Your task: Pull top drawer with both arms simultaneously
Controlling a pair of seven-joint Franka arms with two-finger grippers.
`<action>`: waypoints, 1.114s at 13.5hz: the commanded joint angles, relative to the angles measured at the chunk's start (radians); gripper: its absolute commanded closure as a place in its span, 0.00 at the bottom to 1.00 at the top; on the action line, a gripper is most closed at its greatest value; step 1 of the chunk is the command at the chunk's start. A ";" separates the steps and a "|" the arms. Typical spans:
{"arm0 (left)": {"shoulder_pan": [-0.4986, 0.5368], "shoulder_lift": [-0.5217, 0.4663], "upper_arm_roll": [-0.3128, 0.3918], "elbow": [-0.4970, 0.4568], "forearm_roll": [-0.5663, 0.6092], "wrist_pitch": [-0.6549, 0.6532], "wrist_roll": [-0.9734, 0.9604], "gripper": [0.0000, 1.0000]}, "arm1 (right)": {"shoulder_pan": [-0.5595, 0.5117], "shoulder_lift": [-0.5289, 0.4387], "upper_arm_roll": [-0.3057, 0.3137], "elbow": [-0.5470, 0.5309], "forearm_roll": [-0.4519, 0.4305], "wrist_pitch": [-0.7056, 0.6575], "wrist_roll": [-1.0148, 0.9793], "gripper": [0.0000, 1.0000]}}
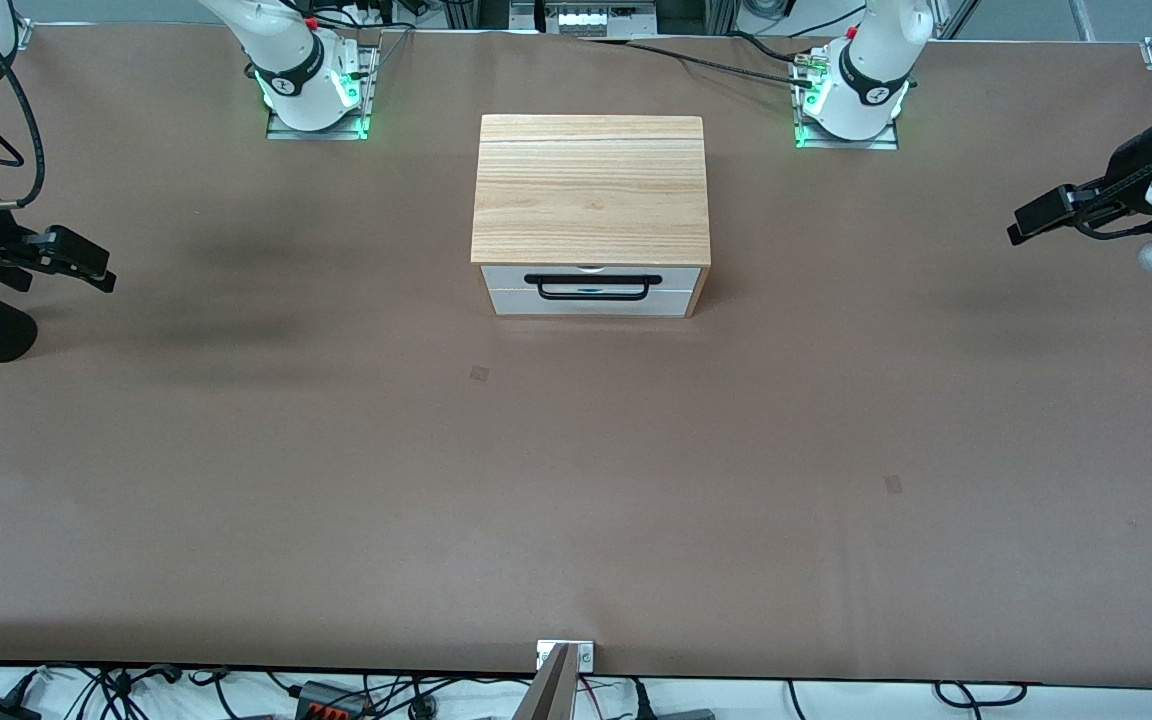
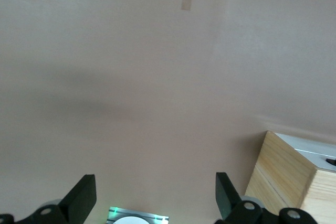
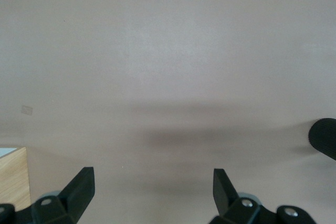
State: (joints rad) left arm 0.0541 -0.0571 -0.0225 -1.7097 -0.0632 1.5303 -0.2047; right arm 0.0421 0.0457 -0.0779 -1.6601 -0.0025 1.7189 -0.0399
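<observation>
A light-wood box (image 1: 591, 190) stands mid-table, between the two arm bases. Its top drawer (image 1: 506, 278) faces the front camera, shut flush, with a white panel and a wide black bar handle (image 1: 592, 287). My left gripper (image 1: 1018, 226) hangs open over bare table at the left arm's end, well apart from the box. My right gripper (image 1: 96, 270) hangs open over the right arm's end, equally apart. In the left wrist view the open fingers (image 2: 84, 196) frame bare table, with a box corner (image 2: 286, 174) at the edge. The right wrist view shows open fingers (image 3: 81, 187) and a sliver of box (image 3: 13, 182).
The left arm's base (image 1: 851, 95) and the right arm's base (image 1: 311, 90) glow green at the table's back edge. Two small tape squares (image 1: 479, 373) (image 1: 893, 484) lie on the brown cover. A metal bracket (image 1: 564, 655) sits at the front edge, with cables beneath.
</observation>
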 commanded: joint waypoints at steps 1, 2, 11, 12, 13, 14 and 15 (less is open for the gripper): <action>0.013 0.022 0.003 0.036 -0.032 -0.021 0.024 0.00 | -0.002 -0.007 0.010 -0.009 -0.013 0.010 -0.003 0.00; 0.015 0.023 0.003 0.036 -0.033 -0.022 0.025 0.00 | -0.002 -0.007 0.009 -0.009 -0.013 0.010 -0.001 0.00; 0.020 0.154 -0.007 0.123 -0.331 -0.067 0.036 0.00 | 0.035 -0.009 0.030 0.017 -0.011 0.002 0.006 0.00; 0.013 0.167 -0.010 0.125 -0.346 -0.068 0.036 0.00 | 0.030 0.002 0.029 0.020 -0.008 0.001 -0.001 0.00; 0.013 0.177 -0.011 0.127 -0.381 -0.068 0.036 0.00 | 0.027 0.008 0.029 0.019 -0.004 -0.002 0.003 0.00; 0.013 0.180 -0.011 0.125 -0.400 -0.068 0.036 0.00 | 0.028 0.023 0.030 0.016 0.004 -0.005 0.000 0.00; 0.013 0.190 -0.013 0.125 -0.402 -0.070 0.037 0.00 | 0.045 0.058 0.032 0.016 0.004 -0.005 0.000 0.00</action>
State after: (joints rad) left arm 0.0634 0.1059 -0.0327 -1.6221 -0.4388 1.4902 -0.1861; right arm 0.0765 0.0580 -0.0511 -1.6511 -0.0017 1.7233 -0.0401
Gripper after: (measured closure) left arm 0.000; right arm 0.000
